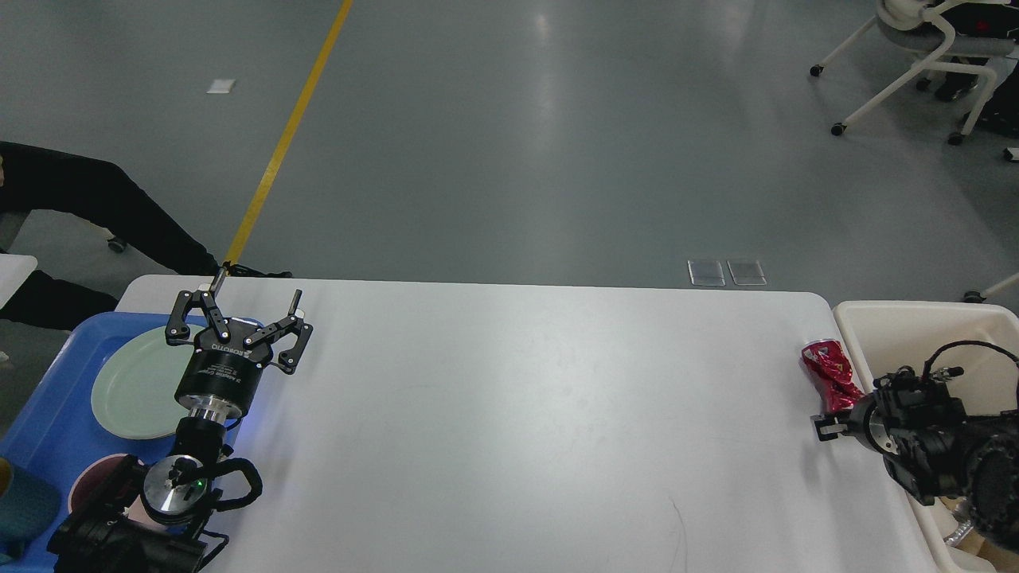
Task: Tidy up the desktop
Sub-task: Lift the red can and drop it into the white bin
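The white desktop (517,414) fills the lower part of the head view. A crushed red can (826,366) lies near its right edge, beside the bin. My right gripper (828,426) sits just below the can, close to or touching its lower end. It is dark and seen from the side, with its finger tips showing at its left end. My left gripper (256,290) is open at the desktop's left end, over the tray's inner edge, with nothing between its fingers.
A blue tray (48,422) at the left holds a pale green plate (131,390) and a pink cup (87,485). A beige bin (899,318) stands off the right edge. A person's dark legs (95,207) are at the far left, and a wheeled chair (923,48) at the far right.
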You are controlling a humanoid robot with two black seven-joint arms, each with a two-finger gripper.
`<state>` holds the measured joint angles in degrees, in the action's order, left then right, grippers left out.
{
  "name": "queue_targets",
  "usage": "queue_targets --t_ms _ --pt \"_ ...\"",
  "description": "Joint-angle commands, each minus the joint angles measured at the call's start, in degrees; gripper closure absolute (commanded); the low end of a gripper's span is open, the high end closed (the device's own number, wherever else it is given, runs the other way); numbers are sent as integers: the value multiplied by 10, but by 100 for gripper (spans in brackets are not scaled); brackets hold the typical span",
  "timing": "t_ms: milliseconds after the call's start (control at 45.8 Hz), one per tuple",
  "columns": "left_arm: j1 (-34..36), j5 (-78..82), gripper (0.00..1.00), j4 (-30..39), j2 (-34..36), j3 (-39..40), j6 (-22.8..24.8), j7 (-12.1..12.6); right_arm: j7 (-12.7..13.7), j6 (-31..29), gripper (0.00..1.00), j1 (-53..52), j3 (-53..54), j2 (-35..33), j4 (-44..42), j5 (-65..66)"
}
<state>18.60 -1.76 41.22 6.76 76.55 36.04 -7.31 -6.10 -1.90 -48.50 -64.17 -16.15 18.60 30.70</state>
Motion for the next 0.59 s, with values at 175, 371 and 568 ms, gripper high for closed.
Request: queue_targets --t_ms 175,371,568 --pt "0 0 3 0 0 0 0 0 7 -7 100 -49 5 -28 101 -69" --pt "0 0 3 0 0 0 0 0 8 -61 100 -210 12 -107 287 -85" --pt "0 0 3 0 0 0 0 0 35 -261 100 -396 -27 -156 363 -199"
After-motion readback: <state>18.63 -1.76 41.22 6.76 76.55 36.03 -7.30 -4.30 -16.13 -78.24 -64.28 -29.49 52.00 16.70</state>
